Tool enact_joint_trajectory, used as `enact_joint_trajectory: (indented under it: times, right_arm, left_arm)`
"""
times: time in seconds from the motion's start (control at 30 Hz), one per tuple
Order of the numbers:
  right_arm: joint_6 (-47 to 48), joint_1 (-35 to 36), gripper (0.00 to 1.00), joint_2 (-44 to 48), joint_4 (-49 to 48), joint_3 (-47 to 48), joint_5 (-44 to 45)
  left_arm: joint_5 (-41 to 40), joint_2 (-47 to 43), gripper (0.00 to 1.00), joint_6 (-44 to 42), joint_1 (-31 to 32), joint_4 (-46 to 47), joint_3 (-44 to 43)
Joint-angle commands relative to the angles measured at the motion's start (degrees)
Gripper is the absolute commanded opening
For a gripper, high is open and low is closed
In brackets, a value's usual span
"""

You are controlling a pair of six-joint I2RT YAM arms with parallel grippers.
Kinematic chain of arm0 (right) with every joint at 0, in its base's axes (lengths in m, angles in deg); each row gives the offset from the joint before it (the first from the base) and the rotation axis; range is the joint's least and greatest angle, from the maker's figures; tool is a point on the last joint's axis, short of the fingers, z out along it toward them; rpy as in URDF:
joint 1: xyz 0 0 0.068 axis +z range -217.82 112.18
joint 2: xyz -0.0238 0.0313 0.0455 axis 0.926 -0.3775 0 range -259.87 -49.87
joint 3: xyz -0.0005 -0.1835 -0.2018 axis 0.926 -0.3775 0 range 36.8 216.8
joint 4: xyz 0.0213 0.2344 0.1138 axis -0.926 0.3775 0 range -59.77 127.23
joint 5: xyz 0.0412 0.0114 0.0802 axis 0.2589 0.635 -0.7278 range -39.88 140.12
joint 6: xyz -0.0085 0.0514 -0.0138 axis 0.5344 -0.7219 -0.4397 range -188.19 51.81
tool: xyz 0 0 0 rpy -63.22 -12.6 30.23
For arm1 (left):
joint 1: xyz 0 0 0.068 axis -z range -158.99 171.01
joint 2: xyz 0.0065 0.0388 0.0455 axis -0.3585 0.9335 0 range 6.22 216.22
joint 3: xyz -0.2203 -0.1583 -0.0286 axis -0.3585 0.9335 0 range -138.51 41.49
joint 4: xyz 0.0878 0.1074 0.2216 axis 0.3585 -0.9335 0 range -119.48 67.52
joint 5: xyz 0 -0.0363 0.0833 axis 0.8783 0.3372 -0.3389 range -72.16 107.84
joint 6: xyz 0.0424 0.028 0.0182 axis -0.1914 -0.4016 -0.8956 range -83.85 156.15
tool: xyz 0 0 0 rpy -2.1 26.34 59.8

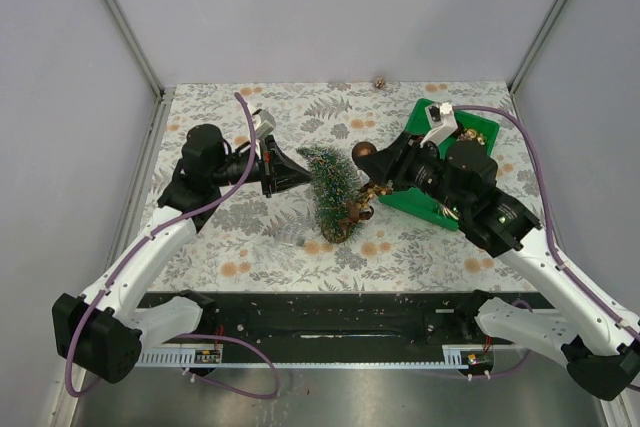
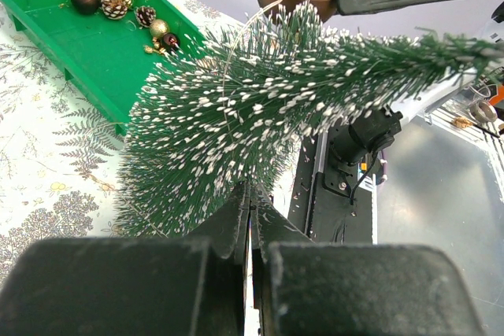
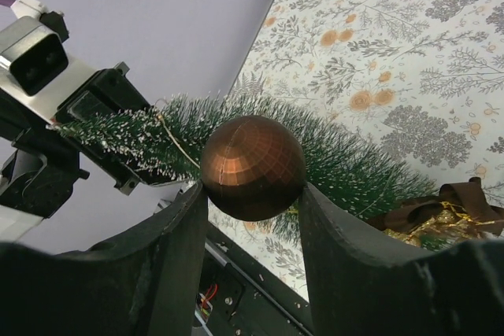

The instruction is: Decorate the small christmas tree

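The small christmas tree point(image 1: 328, 187) is dark green with frosted bristles. It leans at the table's middle, tip toward the back left. My left gripper point(image 1: 293, 171) is shut on bristles at its side, and in the left wrist view the jaws point(image 2: 252, 212) meet at the tree's point(image 2: 236, 116) lower edge. My right gripper point(image 1: 372, 161) is shut on a copper ball ornament point(image 3: 252, 167) and holds it beside the tree point(image 3: 354, 163). The ball's gold thread point(image 3: 175, 141) lies across the bristles. The ball also shows in the top view point(image 1: 365, 153).
A brown bow with gold trinkets point(image 1: 358, 207) hangs on the tree near its base. A green tray point(image 1: 428, 113) sits at the back right under the right arm; the left wrist view shows the tray point(image 2: 63, 49) holding several small ornaments point(image 2: 134, 13). A small ornament point(image 1: 380, 81) lies at the back edge.
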Motion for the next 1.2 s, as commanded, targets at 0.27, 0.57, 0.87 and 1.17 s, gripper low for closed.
enact_joint_trajectory:
  times: [0.27, 0.57, 0.87, 1.17]
  right_arm:
    - [1.16, 1.98, 0.23, 2.41, -0.85, 2.78, 3.67]
    - [6.26, 1.89, 0.22, 2.32, 2.58, 5.59, 10.70]
    - [9.70, 1.89, 0.21, -4.18, -1.89, 5.60, 13.10]
    - [7.24, 1.98, 0.20, -6.65, -7.17, 4.28, 7.65]
  left_arm:
    - [0.32, -1.92, 0.00, 1.30, 0.22, 4.98, 1.09]
    - [0.32, -2.36, 0.00, 1.47, 0.13, 5.33, 1.09]
    - [0.32, -2.80, 0.00, 1.74, 0.13, 5.60, 1.09]
    - [0.15, -2.72, 0.00, 1.65, 0.13, 5.60, 1.18]
